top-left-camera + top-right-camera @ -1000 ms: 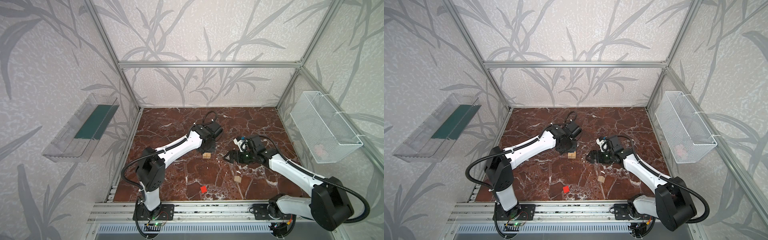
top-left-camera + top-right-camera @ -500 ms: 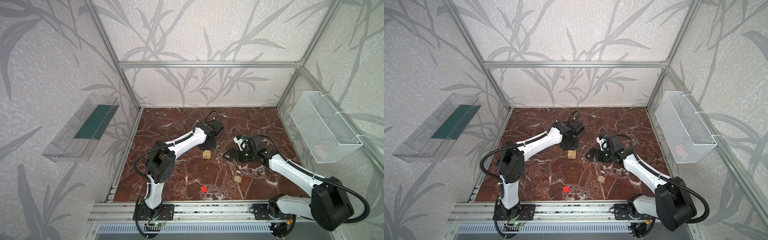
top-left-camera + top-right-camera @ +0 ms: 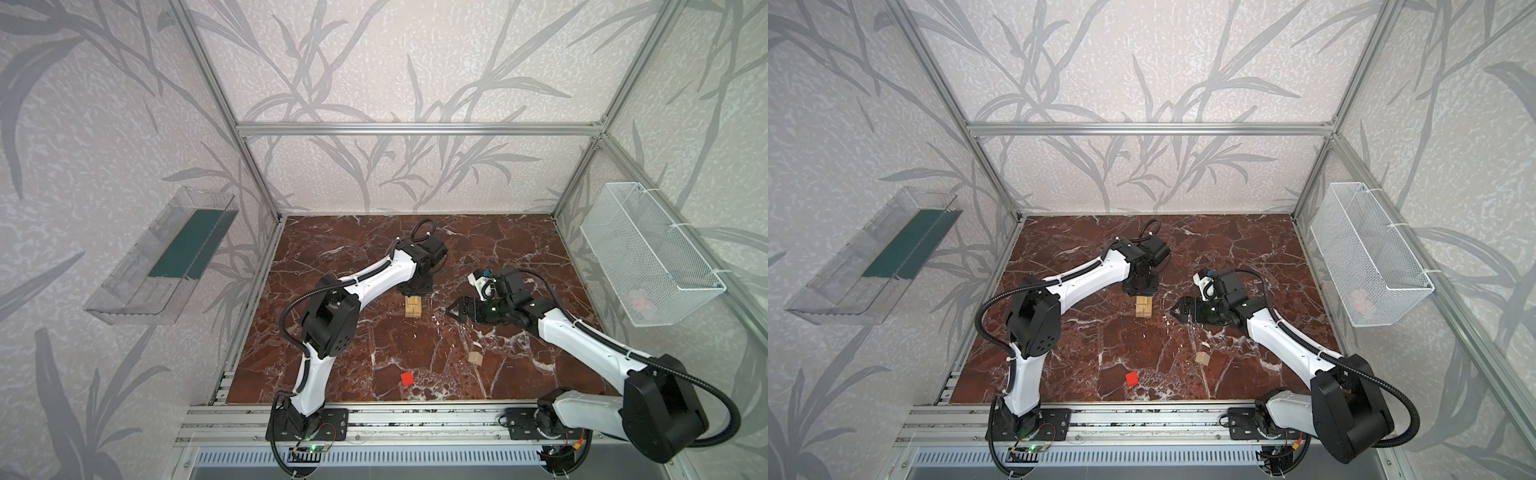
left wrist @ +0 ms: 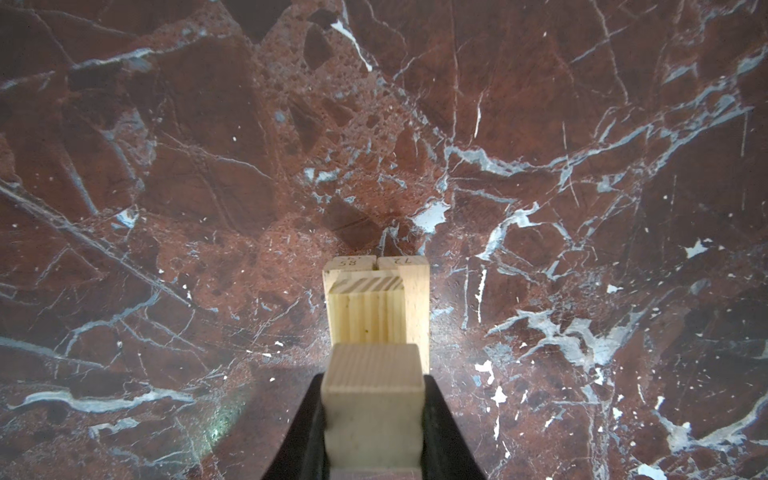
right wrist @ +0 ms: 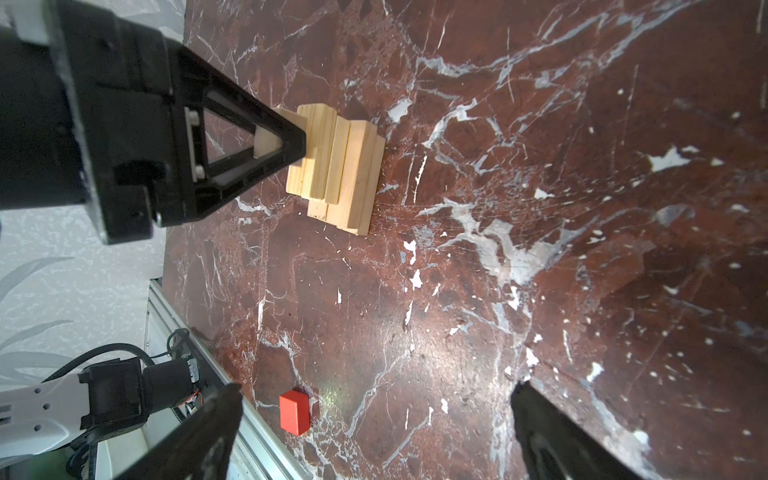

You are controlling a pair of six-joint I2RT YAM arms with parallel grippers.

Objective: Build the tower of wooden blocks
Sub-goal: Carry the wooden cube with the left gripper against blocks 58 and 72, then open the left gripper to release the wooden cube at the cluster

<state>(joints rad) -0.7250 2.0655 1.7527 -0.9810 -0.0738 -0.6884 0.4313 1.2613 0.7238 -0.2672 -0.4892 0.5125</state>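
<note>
Pale small wooden cube (image 4: 374, 399) sits clenched between the left fingers (image 4: 307, 424), directly over the narrow tower of stacked pale wooden bars (image 3: 414, 306), which stands near the middle of the red-brown marble table (image 3: 498, 241); whether cube and tower touch is unclear. Right fingers (image 5: 199, 432) are spread wide and empty, near the tower. A second loose pale wooden cube (image 3: 475, 358) and a small red cube (image 3: 407, 378) lie apart, nearer the table's front edge.

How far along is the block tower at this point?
Done: the tower of stacked bars stands. In hand: the left gripper holds a pale cube over it; the right gripper is open, empty. Left: the loose cube and red cube on the table.
</note>
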